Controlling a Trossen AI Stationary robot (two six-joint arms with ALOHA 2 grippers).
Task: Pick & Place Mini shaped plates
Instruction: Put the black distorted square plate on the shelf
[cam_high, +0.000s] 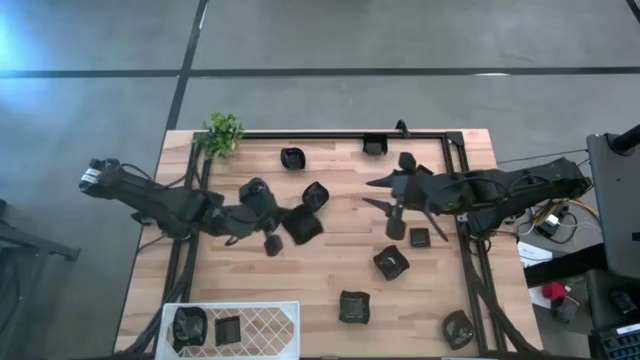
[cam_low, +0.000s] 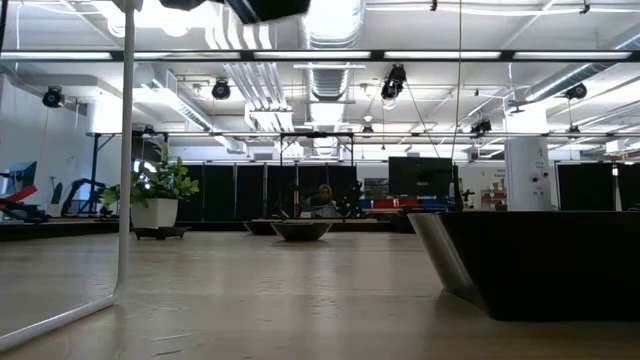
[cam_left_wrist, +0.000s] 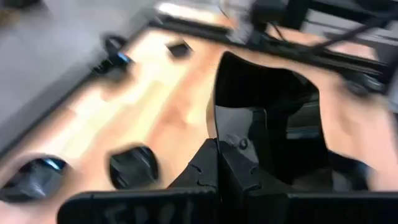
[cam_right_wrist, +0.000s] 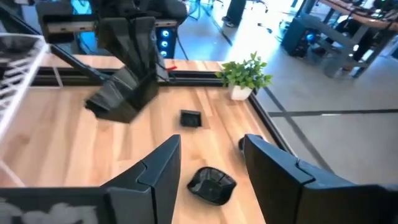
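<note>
Several mini shaped plates, glossy and black, lie scattered on the wooden table (cam_high: 340, 275). My left gripper (cam_high: 287, 222) is shut on one tilted plate (cam_high: 303, 226). In the left wrist view that plate (cam_left_wrist: 267, 118) stands on edge above the shut fingers (cam_left_wrist: 231, 163). My right gripper (cam_high: 375, 194) is open at mid table, pointing left. In its wrist view a crumpled-looking plate (cam_right_wrist: 211, 185) lies on the wood below and between the spread fingers (cam_right_wrist: 163, 167), untouched. Two plates (cam_high: 228, 327) sit in the white tray (cam_high: 275, 322).
Loose plates lie at the back (cam_high: 292, 157), centre (cam_high: 315, 195), right (cam_high: 391, 262) and front (cam_high: 353, 307). A small green plant (cam_high: 222, 132) stands at the back left corner. A black frame (cam_high: 455, 145) edges the table. The low view shows a big dark plate (cam_low: 540, 262) close by.
</note>
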